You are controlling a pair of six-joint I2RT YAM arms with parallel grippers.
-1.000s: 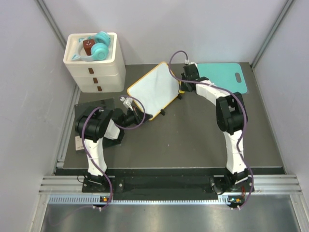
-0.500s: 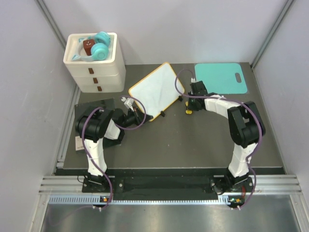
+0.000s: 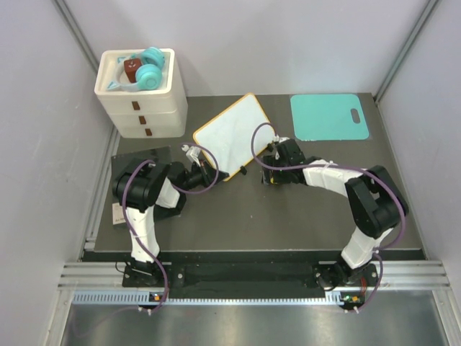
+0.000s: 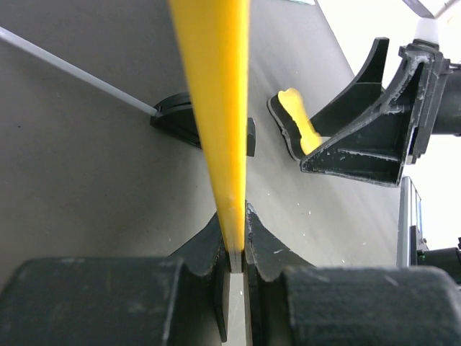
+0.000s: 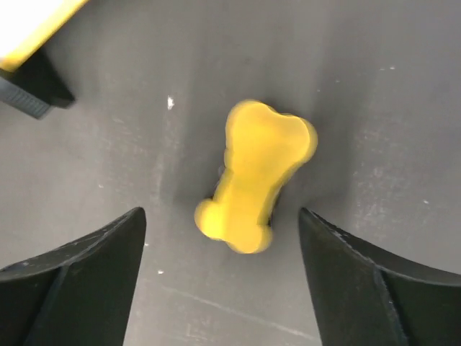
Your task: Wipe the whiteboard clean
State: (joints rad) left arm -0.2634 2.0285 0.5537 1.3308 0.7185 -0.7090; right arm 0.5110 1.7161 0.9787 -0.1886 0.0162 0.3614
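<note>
Status: right claw (image 5: 220, 216) wide open, holding nothing, poised directly over the yellow bone-shaped eraser (image 5: 256, 176) lying flat on the table (image 3: 288, 216). Eraser's long axis sits roughly square to my closing line, so the fingers should meet its narrow waist. Left claw (image 4: 234, 241) clamped on the whiteboard (image 3: 234, 135) frame at its near corner. Board sits mid-table toward the far edge, close by on the far-left of the right claw.
</note>
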